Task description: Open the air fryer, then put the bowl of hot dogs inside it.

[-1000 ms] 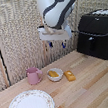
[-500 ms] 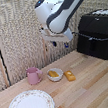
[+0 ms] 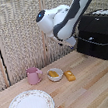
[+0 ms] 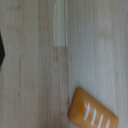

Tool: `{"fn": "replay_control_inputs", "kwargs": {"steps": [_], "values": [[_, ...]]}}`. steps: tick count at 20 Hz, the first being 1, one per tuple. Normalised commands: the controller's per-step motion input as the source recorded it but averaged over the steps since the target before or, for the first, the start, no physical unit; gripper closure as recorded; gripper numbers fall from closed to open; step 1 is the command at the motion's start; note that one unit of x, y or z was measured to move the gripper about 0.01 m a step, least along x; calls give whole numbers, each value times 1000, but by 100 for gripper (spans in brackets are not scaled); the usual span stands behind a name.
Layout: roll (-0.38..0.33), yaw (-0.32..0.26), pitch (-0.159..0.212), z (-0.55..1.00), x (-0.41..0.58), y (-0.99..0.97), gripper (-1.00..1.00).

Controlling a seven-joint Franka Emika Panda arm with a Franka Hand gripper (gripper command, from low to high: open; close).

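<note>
Here, pale wooden table (image 3: 91,84), woven reed wall (image 3: 16,36), black air fryer (image 3: 98,34)

Open wood tabletop (image 3: 96,85) in front of the air fryer (image 3: 98,34): nothing stands there, so approach to its front looks free. Arm (image 3: 66,17) hangs above, just beside the fryer's front edge. Bowl filled with hot dogs is hemmed in: pink mug (image 3: 33,75) near one side, loose orange chunk (image 3: 69,76) just beside the other. Floral plate (image 3: 30,106) sits nearer cam, apart. Handle not discernible, too blurry.
</note>
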Motion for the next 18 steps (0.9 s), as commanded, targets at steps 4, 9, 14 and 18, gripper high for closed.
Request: {"fn": "replay_control_inputs", "kwargs": {"steps": [4, 9, 14, 18], "values": [[-208, 1, -170, -381, 0, -528, -100], [-208, 29, -158, -377, -28, -535, -100], [-196, 36, -75, -365, -259, -542, -100], [-160, 80, -24, -301, -371, -569, -100]]}}
